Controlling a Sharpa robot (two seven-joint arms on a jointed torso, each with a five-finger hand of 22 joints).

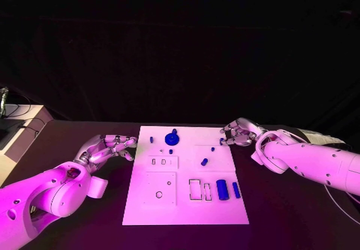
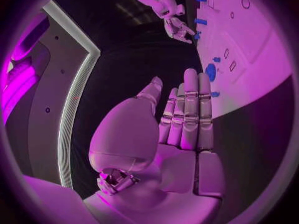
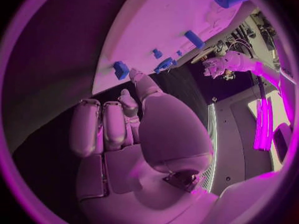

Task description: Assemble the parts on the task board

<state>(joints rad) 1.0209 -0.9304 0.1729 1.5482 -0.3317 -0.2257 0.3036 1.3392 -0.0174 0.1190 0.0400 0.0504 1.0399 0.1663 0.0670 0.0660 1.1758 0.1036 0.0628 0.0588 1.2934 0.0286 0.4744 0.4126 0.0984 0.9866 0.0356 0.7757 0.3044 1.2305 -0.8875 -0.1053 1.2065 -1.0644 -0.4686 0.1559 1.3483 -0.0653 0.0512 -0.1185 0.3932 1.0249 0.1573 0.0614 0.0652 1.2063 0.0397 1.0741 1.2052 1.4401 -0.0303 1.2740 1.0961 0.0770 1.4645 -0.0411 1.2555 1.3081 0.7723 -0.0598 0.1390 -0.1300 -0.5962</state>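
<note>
Fingers (image 2: 190, 109) of the silver left hand (image 1: 108, 147) straight and pressed side by side in the left wrist view, thumb a little apart, nothing held; hovering over the black table (image 1: 75, 156) just beside the left edge of the flat white task board (image 1: 188, 208), near its far corner. Fingers (image 3: 102, 127) of the silver right hand (image 1: 240, 133) curled inward at the board's far right corner, thumb tip close by a small blue block (image 3: 121, 69) at the board's edge there; cannot tell whether touching or pinching it. On the board, toward the far end: a round blue gear-like part with a knob (image 1: 172, 138), a tiny blue peg (image 1: 151, 139) on its left, another small blue piece (image 1: 170, 151) just nearer. Toward the board's middle: a short blue cylinder lying tilted (image 1: 204, 162), a tiny blue stud (image 1: 212, 149) beyond it. Toward the near right part of the board: a larger blue cylinder lying flat (image 1: 222, 189), a slim blue bar (image 1: 236, 189) just right of it, a thin rectangular slot (image 1: 208, 191) on its left beside a wider rectangular slot. Left half of the board: small rectangular cut-outs and a round hole (image 1: 159, 195).
</note>
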